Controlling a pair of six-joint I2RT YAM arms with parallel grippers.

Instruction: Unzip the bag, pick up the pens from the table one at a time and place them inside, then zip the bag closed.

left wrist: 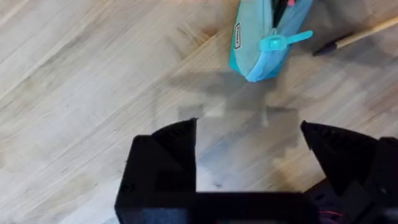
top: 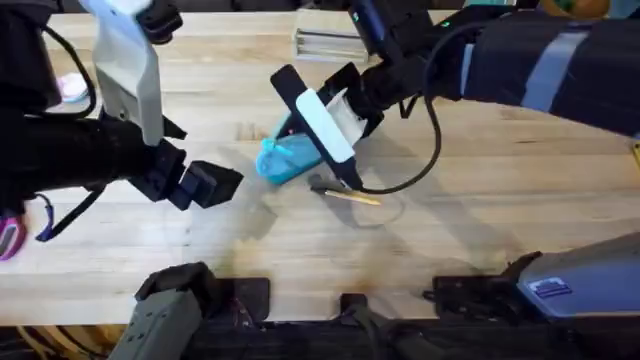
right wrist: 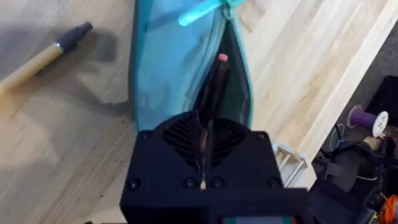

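The turquoise bag (top: 283,160) lies mid-table with its zipper open; the gaping slot shows in the right wrist view (right wrist: 163,74), with the zipper pull (right wrist: 200,12) at its far end. My right gripper (right wrist: 204,134) hovers over the bag (top: 302,140), shut on a dark pen (right wrist: 215,87) whose pink-tipped end points into the opening. A tan pen (top: 350,195) with a dark tip lies on the table just right of the bag. Left of the bag, my left gripper (left wrist: 249,155) is open and holds nothing, with the bag's end (left wrist: 255,43) a short way ahead of it.
A pale box-like object (top: 325,42) sits at the back of the table behind the bag. Pink items (top: 70,88) lie at the left edge. The right arm's cable (top: 425,150) loops over the table right of the tan pen. Bare wood spans the front.
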